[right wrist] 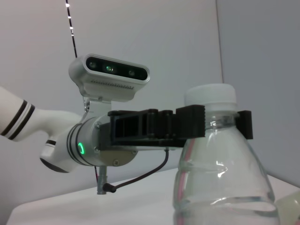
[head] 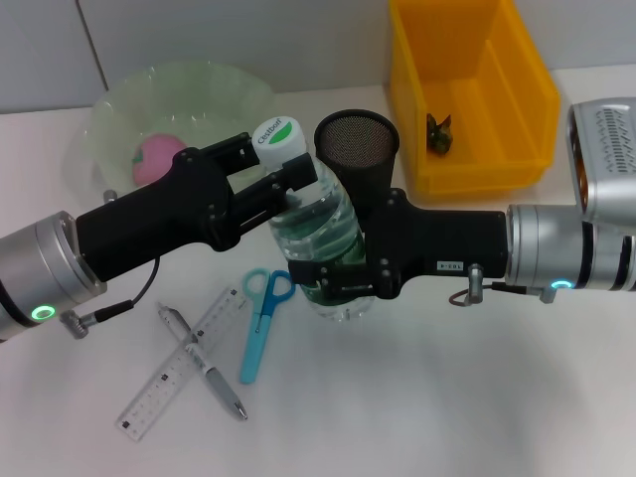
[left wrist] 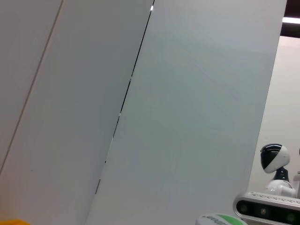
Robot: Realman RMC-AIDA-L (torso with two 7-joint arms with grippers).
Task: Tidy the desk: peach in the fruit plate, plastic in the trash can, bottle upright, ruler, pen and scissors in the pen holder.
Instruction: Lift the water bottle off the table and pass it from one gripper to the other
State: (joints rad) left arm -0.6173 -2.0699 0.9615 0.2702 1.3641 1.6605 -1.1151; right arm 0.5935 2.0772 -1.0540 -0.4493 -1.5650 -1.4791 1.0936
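The clear water bottle (head: 323, 234) is held nearly upright in the air above mid-table, its white-and-green cap (head: 278, 134) leaning left. My left gripper (head: 288, 189) is shut on its neck just under the cap, which also shows in the right wrist view (right wrist: 206, 123). My right gripper (head: 338, 283) is shut on its lower body. The pink peach (head: 159, 157) lies in the pale green fruit plate (head: 214, 89). On the table in front lie the clear ruler (head: 164, 388), the pen (head: 214, 378) crossed over it, and the blue scissors (head: 260, 323). The black mesh pen holder (head: 356, 144) stands behind the bottle.
The yellow trash can (head: 477, 94) stands at the back right with a dark crumpled scrap (head: 440, 134) inside. The left wrist view shows mostly wall, a sliver of the bottle cap (left wrist: 220, 219) and the right arm's camera housing (left wrist: 269, 208).
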